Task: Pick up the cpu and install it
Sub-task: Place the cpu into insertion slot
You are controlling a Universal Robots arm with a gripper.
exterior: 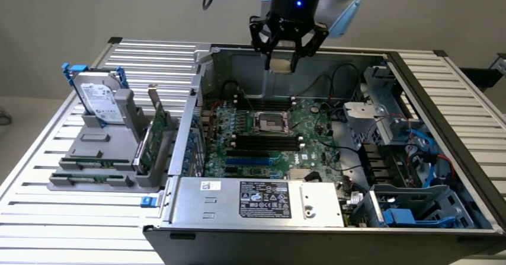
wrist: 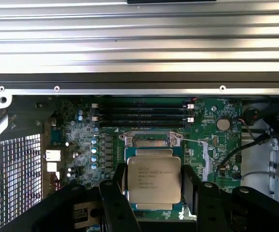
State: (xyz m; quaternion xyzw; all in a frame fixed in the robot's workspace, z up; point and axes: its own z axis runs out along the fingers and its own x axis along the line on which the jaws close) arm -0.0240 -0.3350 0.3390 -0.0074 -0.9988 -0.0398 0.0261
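hovering above the open computer case (exterior: 237, 69), the gripper (exterior: 281, 66) grasps the cpu (wrist: 153, 180) over the motherboard socket (exterior: 269, 123).

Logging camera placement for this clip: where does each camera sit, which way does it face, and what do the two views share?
Exterior view: off the arm, raised in front of the open computer case, looking down into it; the arm's end and gripper hang over the case's far side, gripping the cpu.
Wrist view: on the wrist, looking down past the black fingers at the motherboard and socket frame.
Shared: gripper, cpu, motherboard, socket frame.
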